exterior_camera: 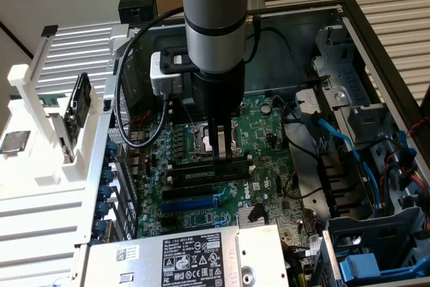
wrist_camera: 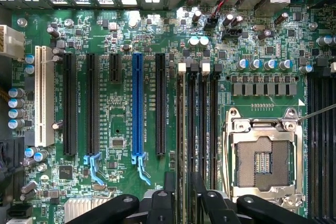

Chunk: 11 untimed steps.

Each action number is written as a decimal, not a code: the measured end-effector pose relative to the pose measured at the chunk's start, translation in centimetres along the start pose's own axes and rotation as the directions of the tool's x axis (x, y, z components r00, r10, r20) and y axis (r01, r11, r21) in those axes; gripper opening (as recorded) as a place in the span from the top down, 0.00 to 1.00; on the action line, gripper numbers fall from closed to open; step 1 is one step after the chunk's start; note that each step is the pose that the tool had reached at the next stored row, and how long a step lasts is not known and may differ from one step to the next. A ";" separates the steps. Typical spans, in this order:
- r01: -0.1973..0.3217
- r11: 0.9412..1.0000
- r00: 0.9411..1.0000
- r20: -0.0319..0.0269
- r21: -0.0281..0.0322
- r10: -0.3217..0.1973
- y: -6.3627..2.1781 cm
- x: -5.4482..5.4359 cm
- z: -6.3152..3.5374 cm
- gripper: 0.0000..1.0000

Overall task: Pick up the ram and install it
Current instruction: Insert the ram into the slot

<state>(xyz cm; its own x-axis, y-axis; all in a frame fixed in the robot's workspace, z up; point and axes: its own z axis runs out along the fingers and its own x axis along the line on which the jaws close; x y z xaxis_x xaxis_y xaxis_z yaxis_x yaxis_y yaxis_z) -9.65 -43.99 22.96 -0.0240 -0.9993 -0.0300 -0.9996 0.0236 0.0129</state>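
Ram [wrist_camera: 181, 129] stands edge-on in the outermost memory slot, well clear of the processor socket [wrist_camera: 262, 156], and looks seated. Over it the gripper [wrist_camera: 182, 195] has its fingers spread, one either side, not clamping. Pickup and placing look done; I cannot tell whether the latches are locked.

Close view straight onto a green motherboard [wrist_camera: 121, 145]. A blue expansion slot [wrist_camera: 137, 103] runs between black slots [wrist_camera: 160, 108], with a white slot [wrist_camera: 44, 95] farther off. Long black memory slots [wrist_camera: 202, 129] lie beside an open metal processor socket [wrist_camera: 262, 156]. The dark gripper [wrist_camera: 182, 203] has its fingers apart, astride one memory slot.
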 end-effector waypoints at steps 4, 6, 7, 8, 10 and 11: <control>0.000 1.000 1.000 0.000 0.000 0.000 0.02 0.0 -0.10 0.74; 0.000 1.000 1.000 0.000 0.001 0.000 0.14 -0.2 -0.25 0.74; 0.000 1.000 1.000 0.000 0.001 0.000 0.22 -0.3 -0.32 0.74; 0.000 1.000 1.000 -0.001 0.002 0.000 0.32 -0.4 -0.39 0.74; 0.000 1.000 1.000 -0.001 0.005 0.000 0.51 -0.6 -0.52 0.74; 0.000 1.000 1.000 -0.001 0.006 0.000 0.61 -0.7 -0.58 0.74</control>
<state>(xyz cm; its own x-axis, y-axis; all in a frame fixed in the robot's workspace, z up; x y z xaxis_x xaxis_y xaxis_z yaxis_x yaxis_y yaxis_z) -10.24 -43.34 23.57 -0.0238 -0.9993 -0.0292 -0.9997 0.0236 0.0069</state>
